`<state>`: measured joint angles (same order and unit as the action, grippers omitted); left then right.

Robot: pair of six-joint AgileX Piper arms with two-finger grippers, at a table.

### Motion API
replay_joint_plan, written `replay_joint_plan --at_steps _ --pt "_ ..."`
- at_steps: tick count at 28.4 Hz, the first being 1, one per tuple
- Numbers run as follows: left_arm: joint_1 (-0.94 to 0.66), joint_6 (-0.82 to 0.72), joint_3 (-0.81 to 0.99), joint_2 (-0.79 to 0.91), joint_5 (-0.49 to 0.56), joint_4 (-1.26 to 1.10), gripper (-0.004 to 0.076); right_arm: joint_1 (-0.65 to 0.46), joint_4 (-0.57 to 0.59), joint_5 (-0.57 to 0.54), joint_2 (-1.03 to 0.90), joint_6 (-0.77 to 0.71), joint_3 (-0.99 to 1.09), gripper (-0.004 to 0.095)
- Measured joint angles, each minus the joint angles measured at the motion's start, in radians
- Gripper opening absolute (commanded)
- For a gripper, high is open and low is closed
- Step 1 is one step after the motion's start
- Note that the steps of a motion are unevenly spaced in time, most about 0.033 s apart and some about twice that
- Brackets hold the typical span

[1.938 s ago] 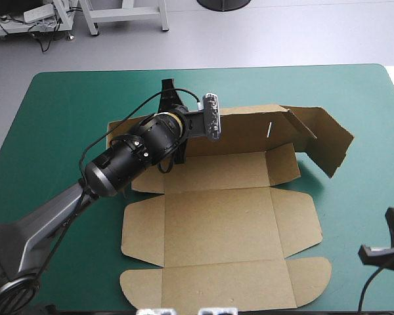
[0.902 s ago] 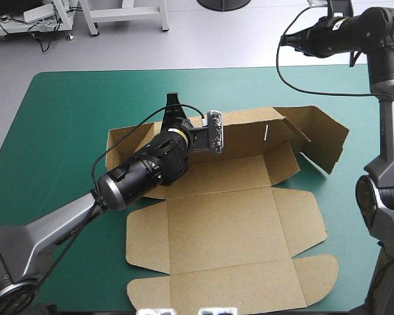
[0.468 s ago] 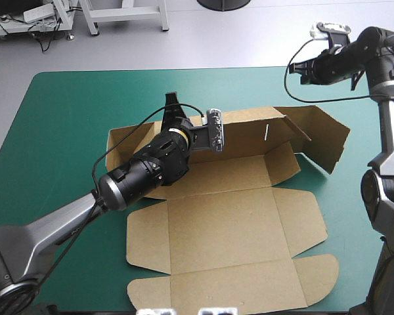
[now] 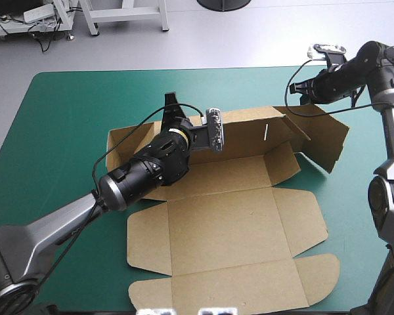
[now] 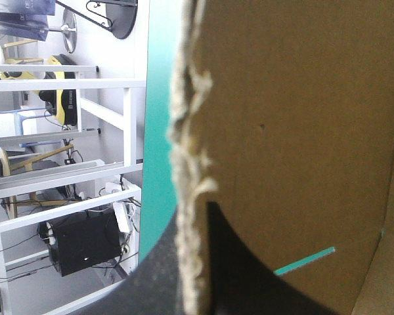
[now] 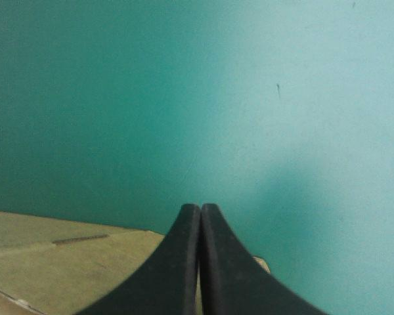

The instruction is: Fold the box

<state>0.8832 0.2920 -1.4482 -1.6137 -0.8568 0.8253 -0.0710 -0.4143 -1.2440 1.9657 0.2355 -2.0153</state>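
Observation:
The brown box [image 4: 230, 216] lies open on the teal-green cover, its base and front flaps flat. Its back wall [image 4: 249, 128] stands raised, and the right end flap [image 4: 325, 141] is tilted up. My left gripper [image 4: 171, 106] is shut on the top edge of the back wall near its left end. In the left wrist view the frayed board edge [image 5: 190, 131] runs between the black fingers [image 5: 240, 269]. My right gripper [image 4: 300, 88] hovers shut just beyond the box's far right corner. In the right wrist view its tips [image 6: 200, 209] meet over the cover, with board [image 6: 65, 262] beside them.
The left arm [image 4: 131, 180] slants across the box's left part from the near left. The front flaps [image 4: 236, 289] reach close to the table's near edge. The table's far edge [image 4: 249, 68] runs just behind the right gripper.
The right arm swung from the near right up over the far right corner, then came down toward the box's right end flap. The left gripper has kept its hold on the back wall.

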Motion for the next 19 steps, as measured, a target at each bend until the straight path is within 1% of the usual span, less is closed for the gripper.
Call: replay_joint_plan --at_steps 7,14,19 --pt "0.0 0.0 0.0 0.0 0.003 -0.006 -0.001 -0.019 -0.022 0.033 -0.077 0.042 0.155 -0.0018" --pt "0.002 0.001 0.0 0.0 0.027 -0.012 -0.001 -0.053 -0.029 0.034 -0.174 0.077 0.285 -0.0018" --pt "0.002 0.002 0.0 0.003 0.034 -0.066 -0.001 -0.061 -0.036 0.04 -0.237 0.113 0.384 -0.0018"
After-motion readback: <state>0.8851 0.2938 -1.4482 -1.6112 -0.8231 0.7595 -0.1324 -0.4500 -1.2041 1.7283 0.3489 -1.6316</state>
